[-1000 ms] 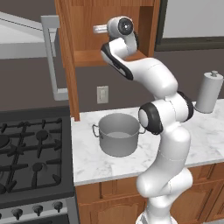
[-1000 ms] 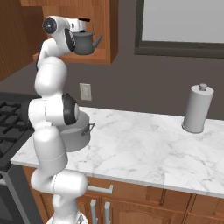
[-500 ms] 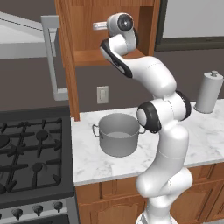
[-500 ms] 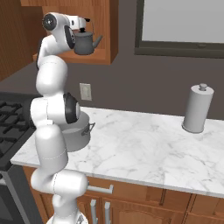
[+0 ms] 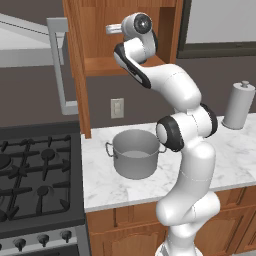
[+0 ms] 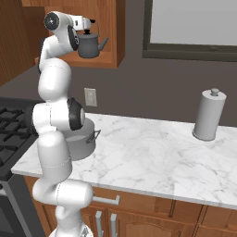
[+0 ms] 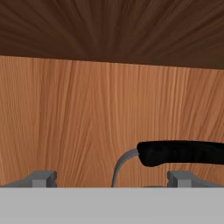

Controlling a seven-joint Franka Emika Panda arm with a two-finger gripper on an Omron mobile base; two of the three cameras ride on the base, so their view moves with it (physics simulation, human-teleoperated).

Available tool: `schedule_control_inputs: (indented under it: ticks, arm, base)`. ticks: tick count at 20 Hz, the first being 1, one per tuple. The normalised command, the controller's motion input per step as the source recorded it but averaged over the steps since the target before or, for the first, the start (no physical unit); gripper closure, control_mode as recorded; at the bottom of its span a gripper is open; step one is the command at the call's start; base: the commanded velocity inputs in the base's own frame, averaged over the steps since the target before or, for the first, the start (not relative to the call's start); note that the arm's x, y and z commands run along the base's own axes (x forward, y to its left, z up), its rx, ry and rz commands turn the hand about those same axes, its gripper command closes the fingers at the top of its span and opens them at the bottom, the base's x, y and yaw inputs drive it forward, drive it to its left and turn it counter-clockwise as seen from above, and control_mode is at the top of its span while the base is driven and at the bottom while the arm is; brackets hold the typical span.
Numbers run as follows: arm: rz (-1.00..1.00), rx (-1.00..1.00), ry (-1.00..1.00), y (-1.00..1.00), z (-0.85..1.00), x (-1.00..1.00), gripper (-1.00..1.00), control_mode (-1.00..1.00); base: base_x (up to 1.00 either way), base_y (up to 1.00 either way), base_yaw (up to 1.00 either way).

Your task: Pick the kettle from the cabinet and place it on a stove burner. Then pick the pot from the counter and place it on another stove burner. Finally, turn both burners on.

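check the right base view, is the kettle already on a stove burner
No, the kettle stands on the shelf inside the cabinet, high above the counter.

A tall grey cylinder with a knob top (image 6: 209,115) stands below a dark-framed window (image 6: 192,28).

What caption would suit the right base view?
Open pincer reaches the kettle in the cabinet.

kettle: small dark grey metal kettle (image 6: 90,45), black arched handle, curved spout, upright on the shelf of the open brown wooden cabinet (image 5: 100,65)
pot: wide grey steel stockpot (image 5: 134,154), lidless, two loop handles, upright on white marble counter (image 6: 152,152), below cabinet, beside black gas stove burners (image 5: 42,167)
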Motion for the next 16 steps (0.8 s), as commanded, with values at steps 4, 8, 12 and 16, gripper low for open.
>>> schedule_control_inputs:
  ticks: [4,8,12,16]
  arm:
    - [0.00,-0.01,0.03,0.00,-0.01,0.01,1.00,-1.00]
    - [0.00,-0.01,0.04,0.01,-0.02,0.06,1.00,-1.00]
    - [0.00,0.00,0.01,0.00,0.00,0.07,1.00,-1.00]
    - [0.00,0.00,0.00,0.00,0.00,0.03,1.00,-1.00]
  base:
    - [0.00,0.00,0.00]
    - [0.00,0.00,0.00]
    - [0.00,0.00,0.00]
    - [0.00,0.00,0.00]
